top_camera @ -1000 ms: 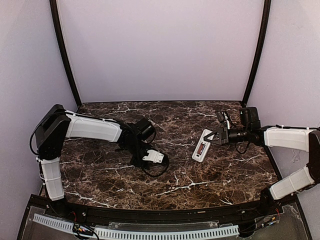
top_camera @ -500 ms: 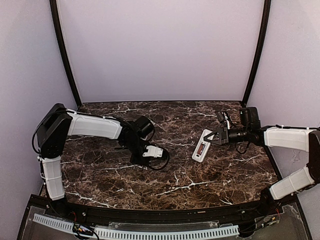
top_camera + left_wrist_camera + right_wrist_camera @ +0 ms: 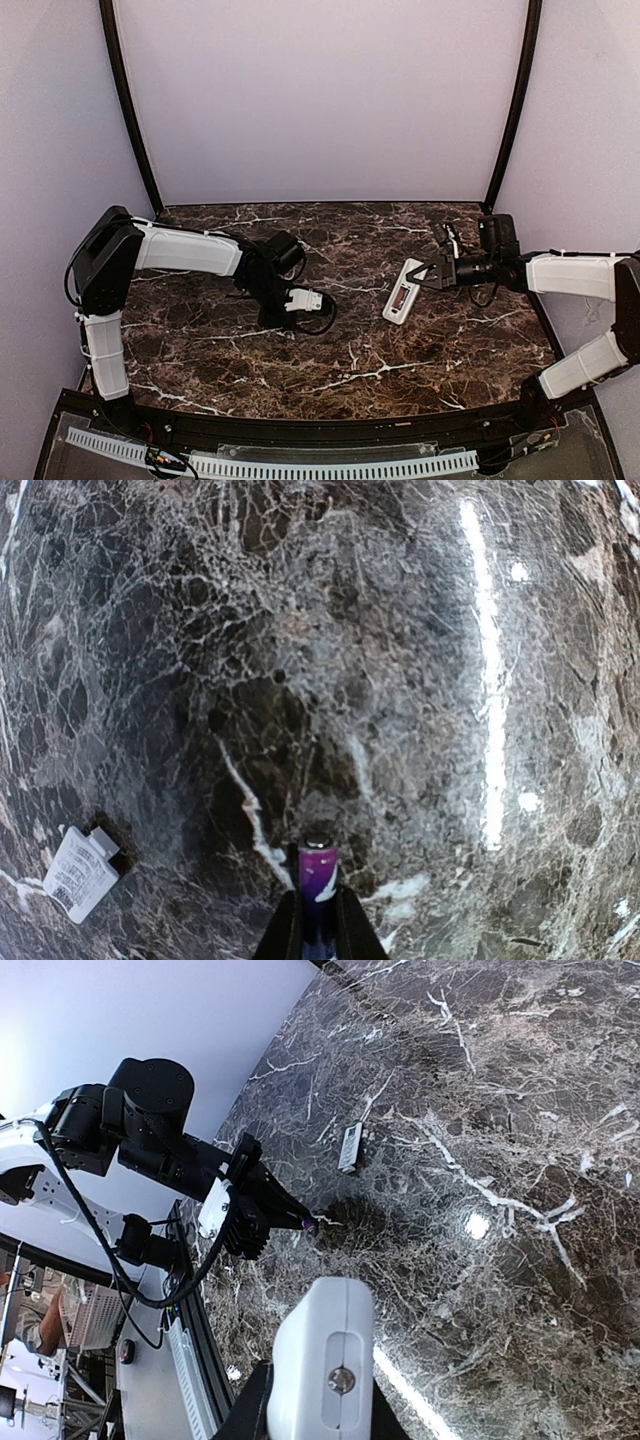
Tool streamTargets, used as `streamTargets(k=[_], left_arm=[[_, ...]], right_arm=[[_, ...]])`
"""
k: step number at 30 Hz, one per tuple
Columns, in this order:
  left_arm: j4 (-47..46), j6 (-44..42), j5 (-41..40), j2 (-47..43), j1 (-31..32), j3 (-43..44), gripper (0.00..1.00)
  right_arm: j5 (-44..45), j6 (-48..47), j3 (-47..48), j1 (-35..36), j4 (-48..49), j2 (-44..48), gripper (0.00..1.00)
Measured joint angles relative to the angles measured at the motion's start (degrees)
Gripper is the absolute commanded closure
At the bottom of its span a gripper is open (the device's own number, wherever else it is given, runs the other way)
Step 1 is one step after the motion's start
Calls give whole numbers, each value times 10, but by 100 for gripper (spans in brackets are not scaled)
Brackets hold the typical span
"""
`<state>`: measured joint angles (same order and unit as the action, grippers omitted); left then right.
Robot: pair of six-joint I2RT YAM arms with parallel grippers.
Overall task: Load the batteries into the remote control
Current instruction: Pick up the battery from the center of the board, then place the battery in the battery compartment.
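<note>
Slim purple battery [image 3: 318, 872], metal tip protruding ahead, is clamped in the left hand [image 3: 318, 925]; the right hand [image 3: 312, 1410] grips the white remote control [image 3: 322, 1355].

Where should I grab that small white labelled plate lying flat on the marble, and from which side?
Pinch the white plate across its two long edges, near the middle, coming straight down. It lies flat and thin on the table, so a sideways approach would likely find nothing to pinch; the tabbed end looks too narrow.
</note>
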<state>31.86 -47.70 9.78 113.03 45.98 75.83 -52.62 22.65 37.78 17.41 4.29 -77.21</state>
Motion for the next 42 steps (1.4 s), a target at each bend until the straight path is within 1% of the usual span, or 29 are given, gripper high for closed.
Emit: streamTargets(k=[2,5,10,13,16,21,25,28,33,36,42], left_arm=[[0,18,1,0,2,0,99],[4,56,1,-2,7,0,100],[21,165,-14,-21,42,1,100],[24,248,-40,-60,74,1,100],[27,363,-63,-111,100,1,100],[20,518,-52,-175,101,-4,100],[12,603,-42,-206,105,-20,100],[9,651,-28,-204,109,-22,100],[5,705,0,-186,118,-22,100],[-2,727,11,-170,124,-22,100],[-13,759,39,-140,131,-17,100]], right_arm=[[-2,6,0,1,7,-5,100],[-4,23,-1,5,25,-16,100],[-7,63,-11,23,68,-35,100],[-10,96,-18,39,104,-51,100],[-12,129,-25,61,144,-73,100],[-14,189,-34,105,208,-121,100],[-9,232,-35,132,253,-151,100],[-6,261,-35,152,283,-172,100],[-1,308,-35,170,341,-214,100],[1,334,-35,177,376,-235,100],[4,364,-35,193,417,-256,100]])
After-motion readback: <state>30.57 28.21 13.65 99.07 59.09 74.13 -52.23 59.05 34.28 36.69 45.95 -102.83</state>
